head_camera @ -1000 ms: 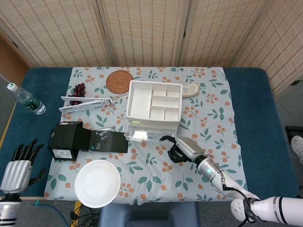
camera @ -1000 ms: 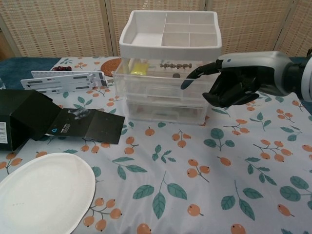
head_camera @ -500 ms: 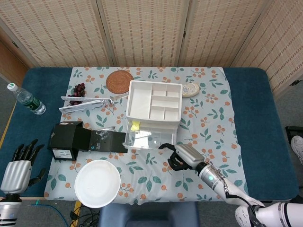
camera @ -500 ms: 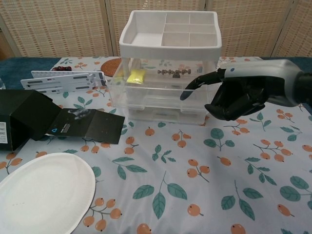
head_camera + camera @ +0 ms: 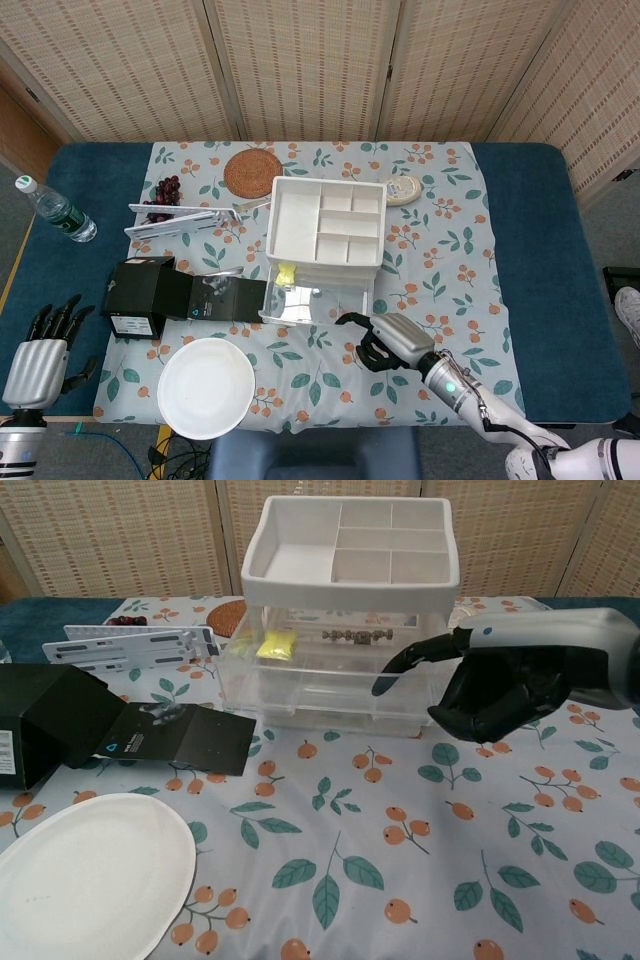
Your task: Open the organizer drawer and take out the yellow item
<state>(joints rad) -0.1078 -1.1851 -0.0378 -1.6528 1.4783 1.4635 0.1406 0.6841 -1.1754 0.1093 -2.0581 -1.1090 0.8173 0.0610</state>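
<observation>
The yellow item (image 5: 276,646) sits in the pulled-out drawer (image 5: 330,670), at about ten o'clock from the right hand (image 5: 500,685), well apart from it. That hand has one finger hooked at the drawer front, the rest curled on nothing. Since a second ago the drawer has slid further out. The left hand (image 5: 38,355) hangs open off the table.

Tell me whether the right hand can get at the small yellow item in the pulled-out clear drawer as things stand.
Probably yes. The clear plastic drawer is pulled out, leaving the small yellow item uncovered from above at its back left corner. The right hand sits at the drawer's front right, so it must cross over the drawer.
</observation>
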